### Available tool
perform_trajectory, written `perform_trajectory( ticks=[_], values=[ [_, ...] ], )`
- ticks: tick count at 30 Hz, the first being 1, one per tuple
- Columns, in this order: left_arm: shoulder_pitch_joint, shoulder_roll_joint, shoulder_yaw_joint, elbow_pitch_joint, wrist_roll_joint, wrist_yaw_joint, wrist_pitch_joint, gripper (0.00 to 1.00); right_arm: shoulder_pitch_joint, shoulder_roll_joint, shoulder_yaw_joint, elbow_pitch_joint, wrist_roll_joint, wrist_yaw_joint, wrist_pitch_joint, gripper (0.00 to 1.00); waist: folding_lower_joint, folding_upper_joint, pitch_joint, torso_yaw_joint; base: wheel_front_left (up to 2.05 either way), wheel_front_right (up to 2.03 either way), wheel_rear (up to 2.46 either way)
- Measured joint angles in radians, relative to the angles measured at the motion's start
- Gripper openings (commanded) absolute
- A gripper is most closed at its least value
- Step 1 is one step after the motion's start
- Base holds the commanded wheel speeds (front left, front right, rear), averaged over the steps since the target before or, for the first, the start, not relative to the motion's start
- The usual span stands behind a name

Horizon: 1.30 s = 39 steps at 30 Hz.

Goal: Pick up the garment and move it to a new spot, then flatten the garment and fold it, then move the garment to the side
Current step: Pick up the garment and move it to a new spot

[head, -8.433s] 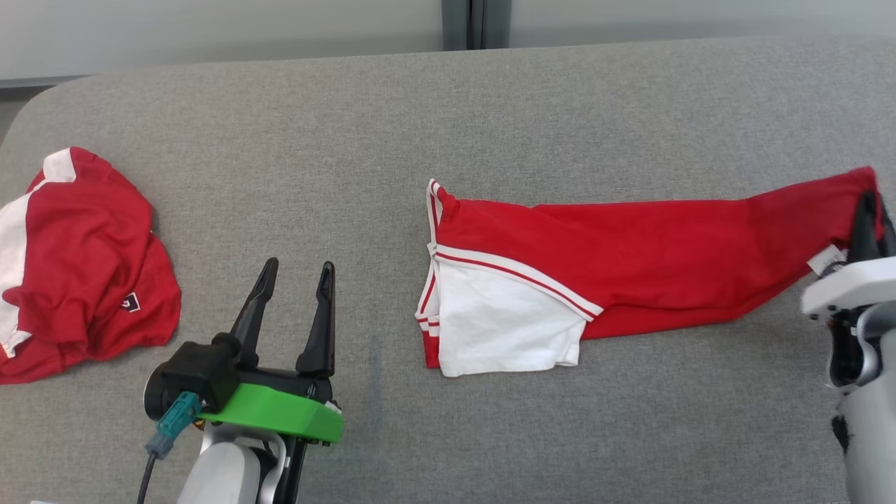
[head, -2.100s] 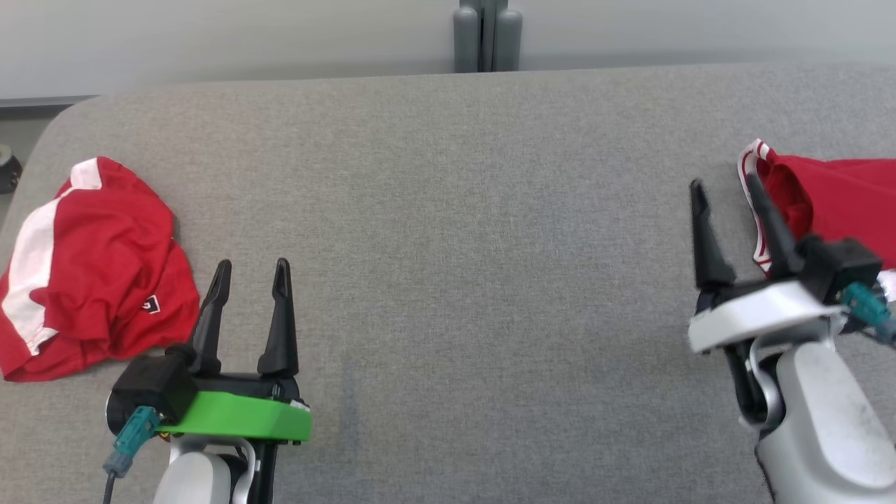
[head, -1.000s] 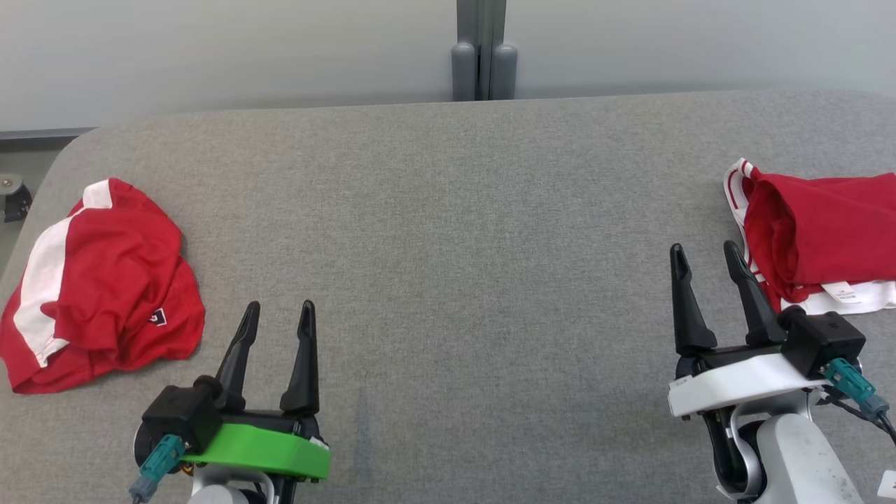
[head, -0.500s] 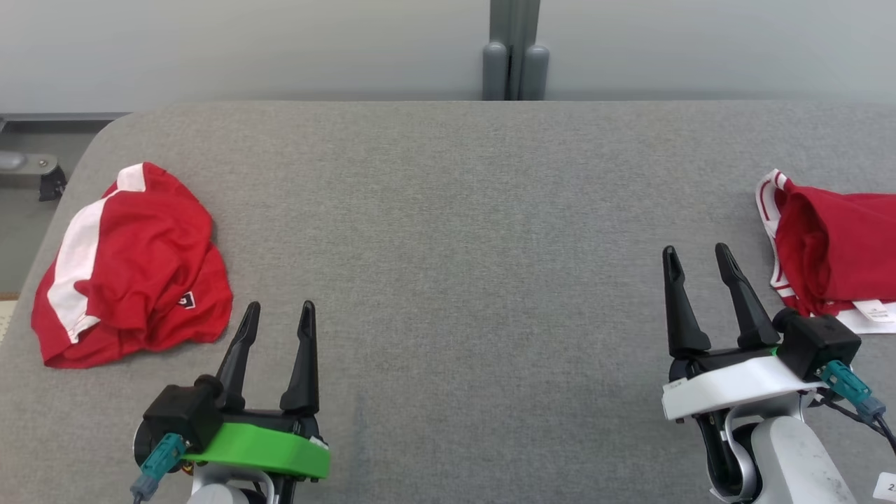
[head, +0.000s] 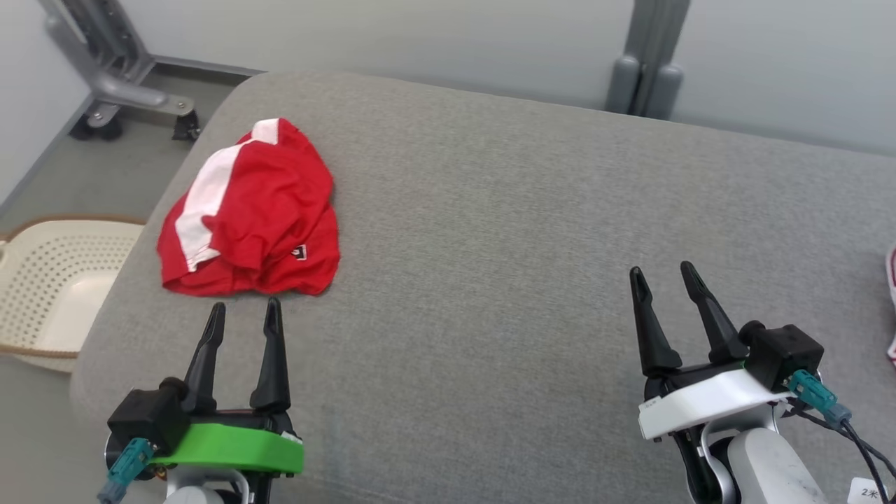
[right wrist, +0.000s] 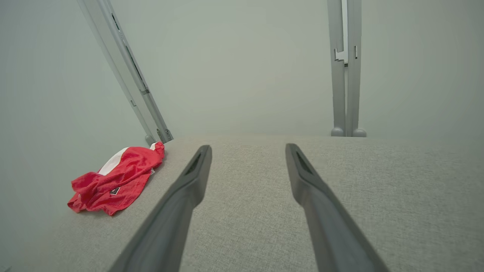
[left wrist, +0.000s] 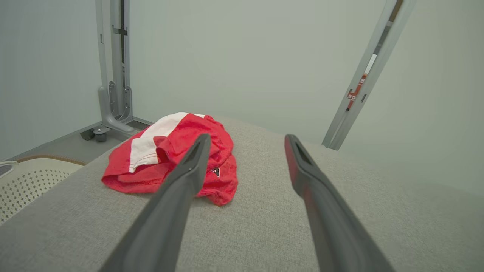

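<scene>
A crumpled red garment (head: 255, 213) with a white stripe lies in a heap near the left end of the grey table (head: 490, 231); the wrist views show the same garment (left wrist: 172, 153) (right wrist: 117, 179). My left gripper (head: 243, 313) stands open just short of its near edge, nothing between its fingers (left wrist: 189, 166). Far to the right, my right gripper (head: 663, 274) is open and empty over bare table. At the right border of the head view a sliver of the folded red and white garment (head: 892, 308) peeks in.
A cream perforated basket (head: 49, 280) sits on the floor beyond the table's left end. A grey wheeled stand (head: 119, 77) is at the back left and a grey post (head: 647, 63) rises behind the table.
The head camera has turned left: the crumpled garment now sits nearer the middle, the folded one has slid almost out at the right, and the basket has come into view. The left gripper stays open; the right one has opened.
</scene>
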Motion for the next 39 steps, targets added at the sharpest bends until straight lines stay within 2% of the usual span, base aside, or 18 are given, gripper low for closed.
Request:
perform_trajectory(
  ticks=[8, 14, 26, 32, 39],
  values=[
    [0.029, 0.000, 0.043, -0.014, 0.009, 0.000, 0.000, 1.00, -0.026, 0.000, 0.053, 0.040, 0.024, 0.000, 0.000, 1.00, 0.0000, 0.0000, -0.017, 0.130, 0.00, 0.00, 0.00],
    [0.050, 0.000, 0.074, -0.049, 0.000, 0.000, 0.000, 1.00, -0.074, 0.001, 0.112, 0.084, 0.027, 0.000, 0.000, 1.00, 0.0000, 0.0000, -0.014, 0.181, 0.00, 0.00, 0.00],
    [0.068, 0.000, 0.085, -0.074, -0.007, 0.000, 0.000, 1.00, -0.113, 0.001, 0.146, 0.119, 0.031, 0.000, 0.000, 1.00, 0.0000, 0.0000, 0.006, 0.194, 0.00, 0.00, 0.00],
    [0.037, 0.000, 0.077, -0.046, -0.007, 0.000, 0.000, 1.00, -0.114, -0.002, 0.105, 0.094, 0.000, 0.000, 0.000, 1.00, 0.0000, 0.0000, 0.032, 0.193, 0.00, 0.00, 0.00],
    [-0.100, 0.010, 0.046, 0.019, 0.030, -0.002, 0.000, 1.00, -0.103, -0.019, 0.036, -0.008, -0.061, 0.000, 0.000, 1.00, 0.0000, 0.0000, 0.097, 0.191, 0.00, 0.00, 0.00]
  ],
)
